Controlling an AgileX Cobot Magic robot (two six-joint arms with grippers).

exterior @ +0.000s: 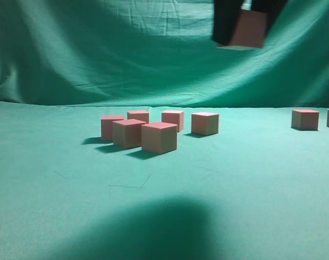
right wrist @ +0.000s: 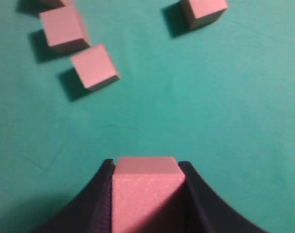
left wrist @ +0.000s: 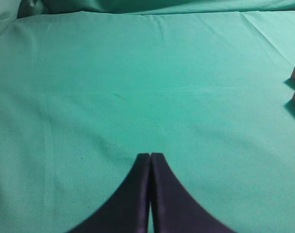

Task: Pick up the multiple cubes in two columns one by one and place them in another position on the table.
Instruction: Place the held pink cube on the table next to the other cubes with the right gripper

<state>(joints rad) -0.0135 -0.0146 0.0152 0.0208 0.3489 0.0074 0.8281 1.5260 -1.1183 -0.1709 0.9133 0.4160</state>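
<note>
Exterior view cuts off most of my right pincer (exterior: pixel 245 24) at the top edge, blurred, its dark fingers pinching one cube (exterior: pixel 250 30) high above the table (exterior: pixel 56 179). From my right wrist that held cube (right wrist: pixel 146 191) fills the gap between both fingers, its lower part out of frame. My left pincer (left wrist: pixel 150 158) hangs over bare cloth, tips pressed together. Six cubes (exterior: pixel 159 137) sit grouped at mid-table; two more (exterior: pixel 305 119) lie well apart to the right, the farthest clipped by the frame edge. No writing or marks show on any face. Smooth green cloth covers the table, and a wrinkled green backdrop (exterior: pixel 99 54) hangs behind it. A broad dark shadow (exterior: pixel 153 233) spreads across the near edge.
</note>
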